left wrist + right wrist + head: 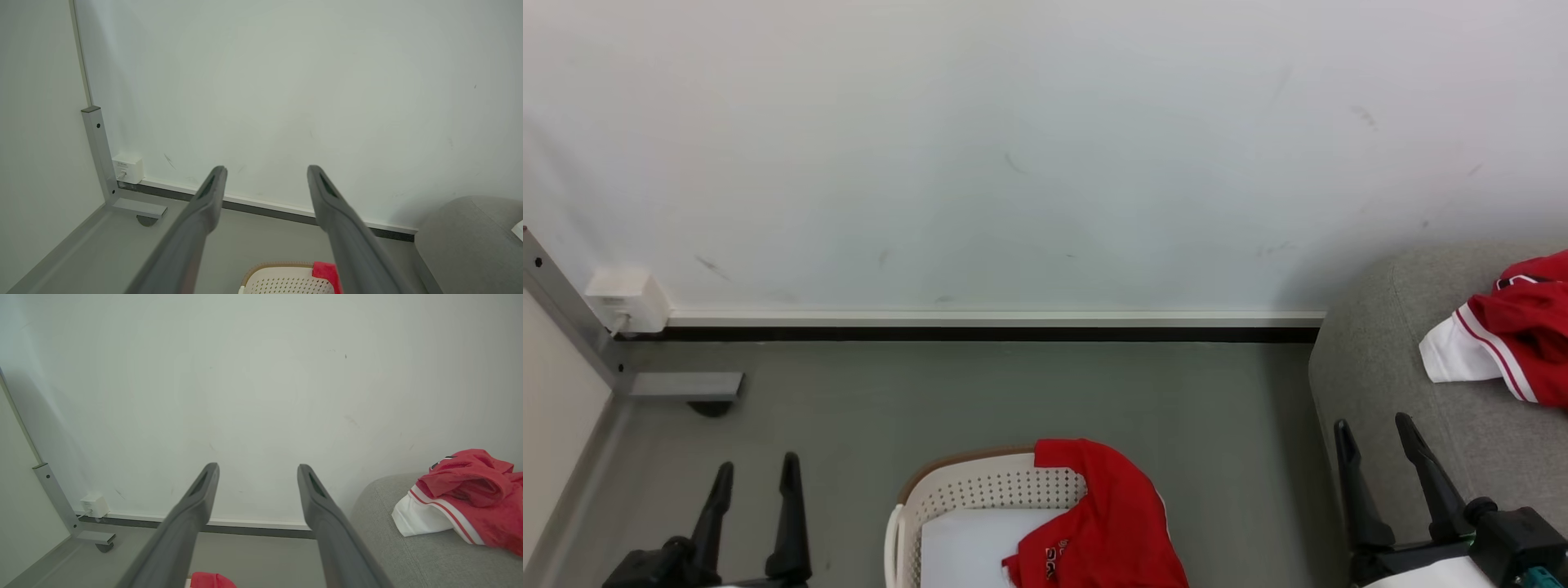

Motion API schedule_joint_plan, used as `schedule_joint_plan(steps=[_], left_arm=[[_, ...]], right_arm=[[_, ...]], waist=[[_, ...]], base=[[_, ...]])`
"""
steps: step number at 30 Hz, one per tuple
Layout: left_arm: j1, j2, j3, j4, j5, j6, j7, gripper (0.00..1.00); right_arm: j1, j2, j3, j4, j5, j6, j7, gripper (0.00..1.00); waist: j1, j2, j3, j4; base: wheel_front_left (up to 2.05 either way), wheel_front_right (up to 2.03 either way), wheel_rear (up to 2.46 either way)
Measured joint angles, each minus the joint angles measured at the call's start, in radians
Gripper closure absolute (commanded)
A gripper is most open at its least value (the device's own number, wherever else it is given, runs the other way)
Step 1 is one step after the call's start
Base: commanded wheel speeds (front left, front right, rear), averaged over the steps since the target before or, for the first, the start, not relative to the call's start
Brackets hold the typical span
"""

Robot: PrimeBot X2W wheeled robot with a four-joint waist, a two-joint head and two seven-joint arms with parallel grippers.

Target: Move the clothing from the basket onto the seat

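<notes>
A cream-white perforated basket (980, 490) with a brown rim stands on the floor at the bottom centre of the head view. A red garment (1107, 514) with white lettering drapes over its right side and rim. Another red garment with white striped trim (1507, 331) lies on the grey sofa (1380, 359) at the right. My left gripper (755, 467) hangs open left of the basket, holding nothing. Right of the basket, over the sofa's left edge, my right gripper (1379, 426) also stands open, clear of both. The wrist views show the basket rim (282, 267) and the sofa garment (466, 494).
A flat pale pad (968, 543) lies inside the basket. A white wall with a dark skirting strip (980, 333) runs behind. A grey metal frame leg with a foot (678, 384) and a white socket box (625, 298) sit at the left. Grey floor (1013, 392) lies between.
</notes>
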Motion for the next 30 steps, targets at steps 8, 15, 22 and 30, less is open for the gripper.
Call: schedule_joint_plan(steps=[8, 15, 22, 30], left_arm=[[-0.013, -0.040, 0.054, 0.033, 0.060, -0.061, 0.000, 0.00], [-0.019, -0.061, 0.084, 0.045, 0.092, -0.086, 0.000, 0.00], [-0.026, -0.071, 0.107, 0.055, 0.107, -0.105, 0.000, 0.00], [-0.034, -0.080, 0.112, 0.063, 0.113, -0.119, 0.000, 0.00]], right_arm=[[0.000, 0.008, 0.005, 0.011, -0.014, 0.000, 0.000, 0.00], [-0.002, 0.009, 0.003, 0.016, -0.014, 0.000, 0.000, 0.00], [-0.007, 0.010, 0.006, 0.021, -0.014, 0.000, 0.000, 0.00], [-0.025, 0.011, 0.005, 0.028, -0.012, 0.000, 0.000, 0.00]], waist=[[0.0000, -0.0001, 0.000, 0.005], [0.0000, -0.0001, 0.000, 0.001], [0.0000, -0.0001, 0.003, -0.004], [0.0000, -0.0001, 0.011, -0.021]], base=[[0.00, 0.00, 0.00], [0.00, 0.00, 0.00], [0.00, 0.00, 0.00], [0.00, 0.00, 0.00]])
